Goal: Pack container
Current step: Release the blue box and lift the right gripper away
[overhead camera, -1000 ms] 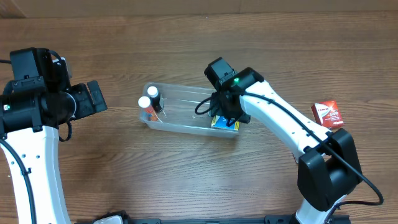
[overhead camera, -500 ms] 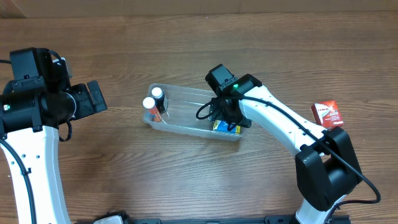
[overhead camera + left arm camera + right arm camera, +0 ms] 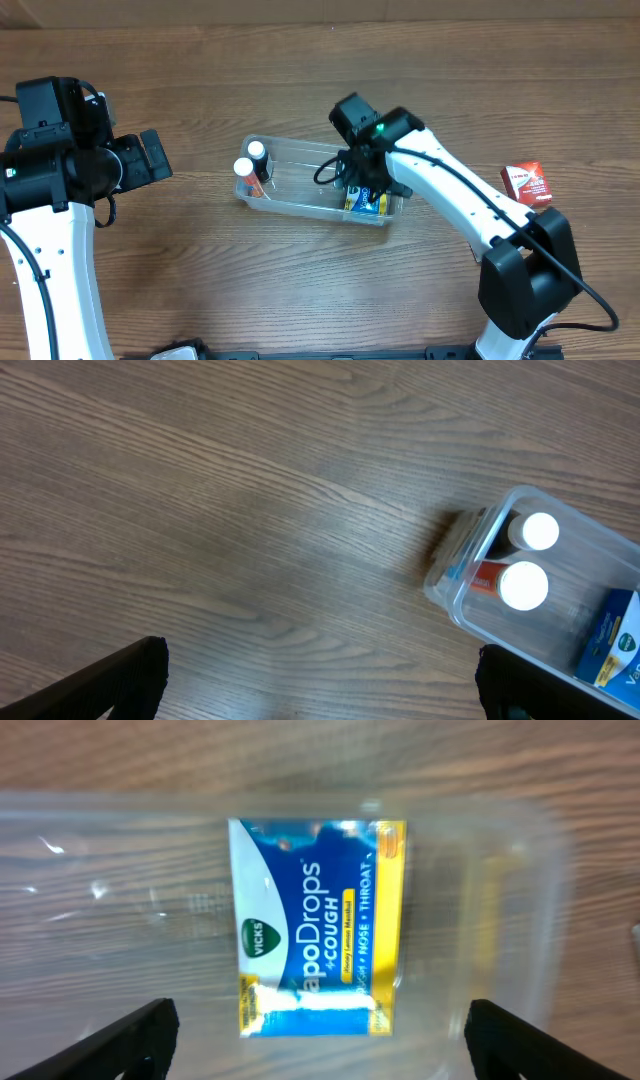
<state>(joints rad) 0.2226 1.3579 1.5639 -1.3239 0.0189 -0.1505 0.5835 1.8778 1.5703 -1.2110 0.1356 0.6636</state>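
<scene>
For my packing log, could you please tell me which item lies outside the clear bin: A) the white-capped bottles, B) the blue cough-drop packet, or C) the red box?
C: the red box lies on the table, apart from the bin, while the blue packet and both bottles sit inside it.

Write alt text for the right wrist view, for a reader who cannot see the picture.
A blue and yellow VapoDrops pack lies flat inside the clear container, seen from straight above. The container stands on a wooden table. The right gripper is open, its two dark fingertips at the bottom corners of the picture, wide apart and holding nothing.
</scene>
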